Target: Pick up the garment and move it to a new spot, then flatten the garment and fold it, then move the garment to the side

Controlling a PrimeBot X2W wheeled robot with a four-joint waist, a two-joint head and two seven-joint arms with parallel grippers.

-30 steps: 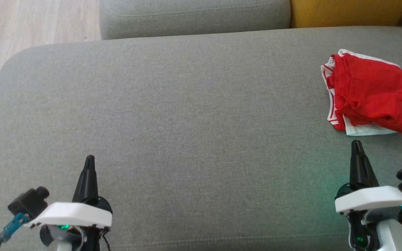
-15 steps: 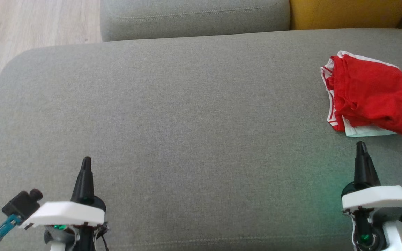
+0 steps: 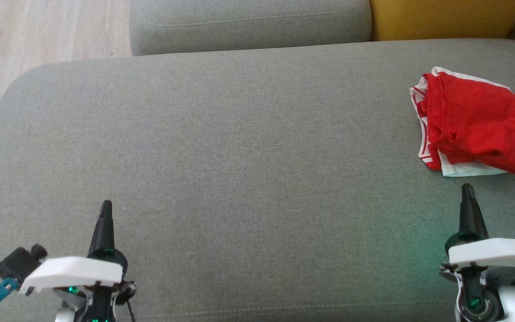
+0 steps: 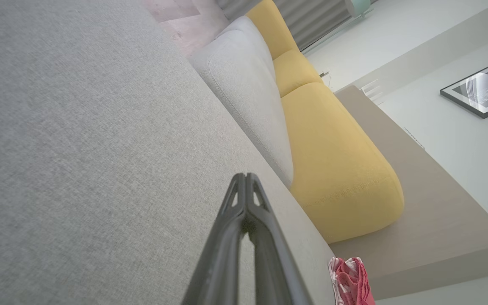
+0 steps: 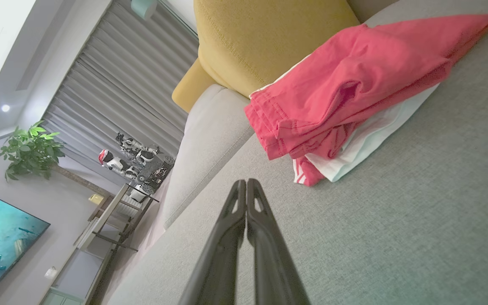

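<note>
The garment (image 3: 476, 123) is red with white trim, lying folded in a loose pile at the far right of the grey sofa seat (image 3: 239, 156). My right gripper (image 3: 466, 188) is shut and empty, its tip just short of the pile's near edge. The right wrist view shows the garment (image 5: 354, 97) close ahead and to the right of the shut fingers (image 5: 246, 184). My left gripper (image 3: 106, 205) stands shut and empty at the lower left, far from the garment. In the left wrist view its shut fingers (image 4: 246, 177) point along the seat, with the garment (image 4: 352, 281) small at the bottom edge.
A grey back cushion (image 3: 248, 22) and a yellow cushion (image 3: 445, 15) line the far edge of the seat. Pale wood floor (image 3: 38, 31) lies beyond the seat's rounded left corner. The wide middle of the seat is bare fabric.
Both grippers have moved very slightly apart, staying shut. The garment lies as before; the view has shifted a little.
</note>
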